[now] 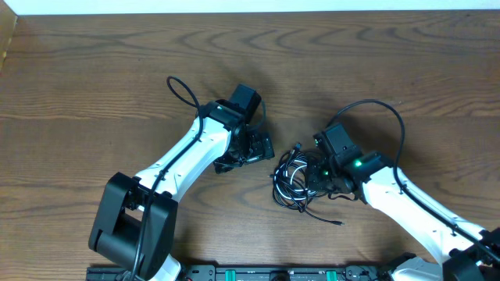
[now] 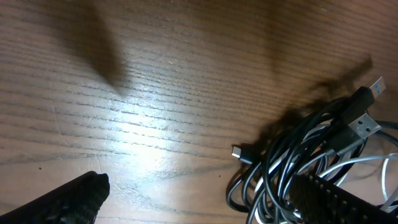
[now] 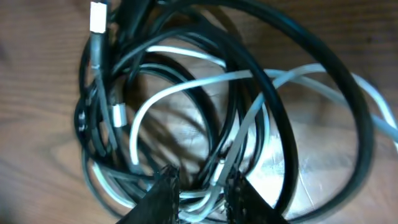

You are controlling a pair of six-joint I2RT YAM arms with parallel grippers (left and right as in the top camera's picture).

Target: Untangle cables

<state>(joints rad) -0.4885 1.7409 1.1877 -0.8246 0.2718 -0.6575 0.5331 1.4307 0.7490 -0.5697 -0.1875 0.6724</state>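
Overhead, cables: one tangled heap on the counter, between both arms.
Overhead, left fingers: just left of the cables.
Left wrist, left fingers: spread wide, holding nothing; the cables lie below one finger.
Right wrist, right fingers: drawn close, closing over white and dark strands at the cables' edge.

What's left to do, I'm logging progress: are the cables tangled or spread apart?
Tangled. The cables lie in one heap between the arms, with black and white loops crossing over each other in the right wrist view.
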